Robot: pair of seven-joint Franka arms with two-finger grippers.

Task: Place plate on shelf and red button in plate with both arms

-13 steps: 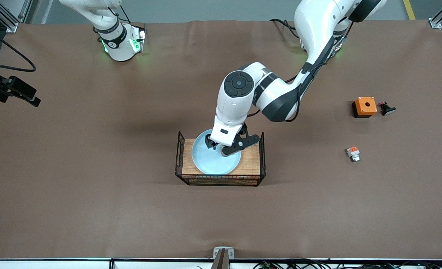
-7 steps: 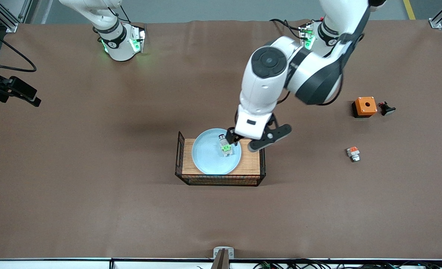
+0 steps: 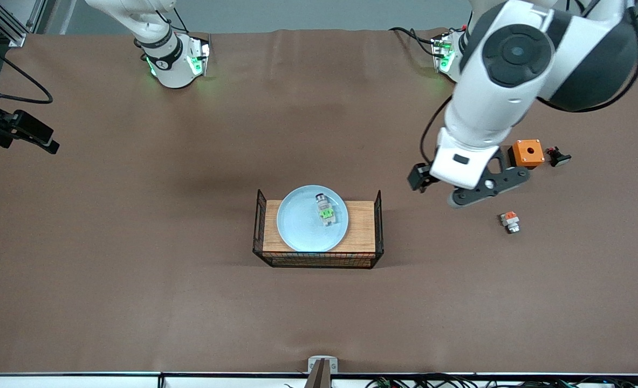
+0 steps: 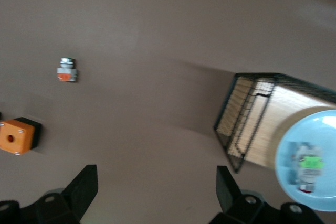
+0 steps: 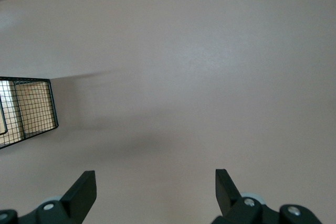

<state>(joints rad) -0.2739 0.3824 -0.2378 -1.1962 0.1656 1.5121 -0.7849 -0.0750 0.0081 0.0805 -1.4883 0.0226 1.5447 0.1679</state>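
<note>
Left fingers (image 3: 448,189): spread wide, empty, over bare counter (image 3: 135,215).
Red button (image 3: 326,212): lying on plate (image 3: 302,226), toward the right arm's end from them.
Right fingers (image 5: 155,190): wide, empty, waiting.

wire basket (image 3: 319,261), orange box (image 3: 527,153), orange-block unit (image 3: 509,221)

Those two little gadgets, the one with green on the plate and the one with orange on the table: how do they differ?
The red button carries a green block; the orange-block unit an orange one. The red button lies on the plate in the wire basket; the orange-block unit lies on the bare table, toward the left arm's end. Both are small and grey-bodied.
</note>
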